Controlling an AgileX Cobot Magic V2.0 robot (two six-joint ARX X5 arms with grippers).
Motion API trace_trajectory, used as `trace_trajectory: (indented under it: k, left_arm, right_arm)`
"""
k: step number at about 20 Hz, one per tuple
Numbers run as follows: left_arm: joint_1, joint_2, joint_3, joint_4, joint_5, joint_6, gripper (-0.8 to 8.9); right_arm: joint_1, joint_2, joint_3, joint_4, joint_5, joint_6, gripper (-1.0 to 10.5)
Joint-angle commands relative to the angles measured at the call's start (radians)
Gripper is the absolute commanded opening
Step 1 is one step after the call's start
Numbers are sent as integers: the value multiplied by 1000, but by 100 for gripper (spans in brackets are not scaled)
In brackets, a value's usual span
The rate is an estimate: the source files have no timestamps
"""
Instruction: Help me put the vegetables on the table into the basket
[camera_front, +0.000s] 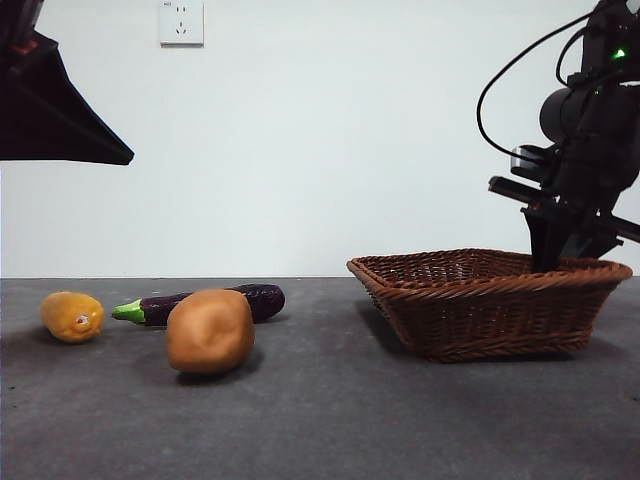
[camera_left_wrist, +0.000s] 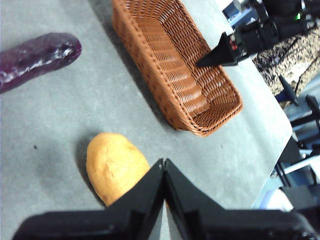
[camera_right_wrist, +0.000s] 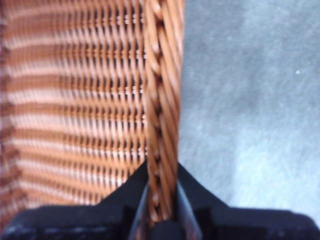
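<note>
The brown potato (camera_front: 209, 330) lies on the dark grey table (camera_front: 320, 420), with the purple eggplant (camera_front: 200, 303) just behind it and the yellow-orange corn (camera_front: 72, 316) further left. The wicker basket (camera_front: 490, 300) stands at the right and is empty. My right gripper (camera_front: 548, 258) is shut on the basket's braided rim (camera_right_wrist: 162, 100), one jaw inside and one outside (camera_right_wrist: 162, 167). My left gripper (camera_left_wrist: 164, 165) is shut and empty, held high above the potato (camera_left_wrist: 115, 165). It shows as a dark shape at the top left of the front view (camera_front: 118, 155). The corn is out of both wrist views.
A white wall with a socket (camera_front: 181, 22) stands behind the table. The left wrist view shows the eggplant (camera_left_wrist: 37, 60), the basket (camera_left_wrist: 175, 65), the right gripper at its rim (camera_left_wrist: 215, 57) and the table's edge (camera_left_wrist: 280, 145) beyond the basket.
</note>
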Motion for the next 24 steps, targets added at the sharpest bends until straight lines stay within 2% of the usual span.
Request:
trace_trajectory:
  k: [1, 5, 9, 11, 13, 15, 16, 18, 19, 20, 21, 23, 24]
  left_arm:
    - [-6, 3, -3, 2, 63, 93, -4]
    - [-10, 3, -3, -5, 68, 130, -4]
    - [-10, 3, -2, -53, 56, 129, -4]
    - [-10, 3, -2, -76, 26, 121, -4]
    - [-10, 3, -1, -105, -77, 93, -4]
    - [-10, 3, 2, -143, -223, 33, -3]
    - [-9, 3, 10, -172, -343, -3, 0]
    - [-9, 5, 50, -243, -619, -14, 11]
    - [-9, 14, 87, -290, -732, -9, 58]
    - [-9, 33, 140, -344, -817, -10, 177]
    - [-9, 61, 196, -388, -833, -10, 286]
    - [-9, 156, 326, -481, -834, -10, 356]
    - [-9, 218, 392, -526, -833, -14, 357]
  right_arm:
    - [-1, -6, 50, -75, 5, -14, -17]
    - [-1, -99, 144, -167, 5, -34, -17]
    - [-1, -257, 154, -266, 5, -84, -16]
    - [-1, -328, 154, -297, 5, -84, -16]
    - [-1, -395, 154, -305, 5, -83, -16]
    - [-1, -450, 154, -325, -16, -84, -17]
    - [-1, -472, 154, -337, -37, -85, -16]
    - [0, -505, 154, -364, -48, -89, -16]
    - [1, -516, 154, -373, -48, -90, -16]
    - [1, -526, 154, -380, -67, -91, -16]
    - [1, -534, 154, -383, -109, -91, -16]
    - [1, -537, 154, -393, -208, -110, -17]
    - [3, -536, 154, -398, -221, -110, -16]
